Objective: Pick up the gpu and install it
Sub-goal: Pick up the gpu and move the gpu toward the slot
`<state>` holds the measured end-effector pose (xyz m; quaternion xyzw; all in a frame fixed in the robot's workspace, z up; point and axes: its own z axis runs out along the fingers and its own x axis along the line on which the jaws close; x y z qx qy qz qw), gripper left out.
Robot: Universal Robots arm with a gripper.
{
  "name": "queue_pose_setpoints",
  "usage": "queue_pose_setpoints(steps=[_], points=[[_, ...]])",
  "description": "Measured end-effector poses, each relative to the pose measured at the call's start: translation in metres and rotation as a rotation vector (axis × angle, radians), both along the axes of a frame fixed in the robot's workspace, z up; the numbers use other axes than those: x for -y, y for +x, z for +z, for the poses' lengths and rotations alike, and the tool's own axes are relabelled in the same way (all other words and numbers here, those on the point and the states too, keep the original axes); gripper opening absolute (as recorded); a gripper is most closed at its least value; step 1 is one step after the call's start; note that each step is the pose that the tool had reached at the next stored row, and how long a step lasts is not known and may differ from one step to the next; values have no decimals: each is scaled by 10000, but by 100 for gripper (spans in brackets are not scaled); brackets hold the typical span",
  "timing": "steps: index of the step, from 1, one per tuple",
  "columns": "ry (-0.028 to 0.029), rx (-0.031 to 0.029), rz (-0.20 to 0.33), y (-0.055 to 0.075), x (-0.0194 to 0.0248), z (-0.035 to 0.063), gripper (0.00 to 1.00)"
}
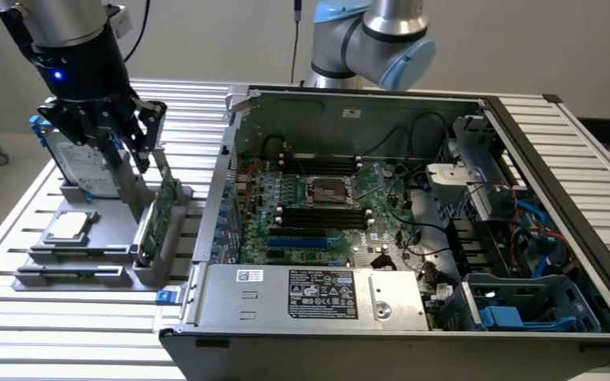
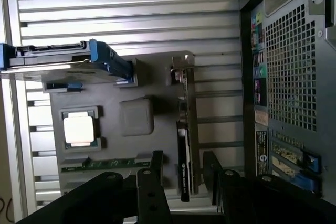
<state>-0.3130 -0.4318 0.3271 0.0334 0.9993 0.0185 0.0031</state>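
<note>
I have the black pincer (image 1: 124, 155) hanging above the grey moulded holder (image 1: 72, 258) on the exterior view's left of the slatted aluminium bench (image 1: 29, 317). From the wrist camera the pincer (image 2: 182, 156) is spread. Its two flat, dark fingers (image 2: 156, 163) stand on either side of the gpu (image 2: 184, 145) with a gap showing on each side, so it pinches nothing.

The gpu (image 1: 159, 216) is a thin card standing on its long edge in a slot of the holder (image 2: 157, 82), on the side nearest the computer case (image 1: 558, 159). I can see its green circuit board from outside, and a black edge and a silver metal bracket end from the wrist.

Farther left in the same holder, a silver hard drive (image 1: 72, 163) in a blue frame stands upright. A small square silver chip (image 1: 69, 226) lies flat in its own recess. In the wrist view the drive (image 2: 58, 66) and chip (image 2: 79, 128) sit well apart from the card.

The open case has perforated sheet-metal walls (image 2: 291, 66). Inside it a green motherboard (image 1: 326, 214) lies flat, and a boxy silver power supply (image 1: 316, 294) sits at the near edge.
</note>
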Motion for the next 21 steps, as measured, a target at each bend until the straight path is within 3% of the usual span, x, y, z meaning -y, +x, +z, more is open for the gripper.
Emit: queue_pose_setpoints(steps=[10, 21], points=[[0, -1, 35, 30, 56, -182, 44], [0, 0, 216, 70, 76, -382, 44]])
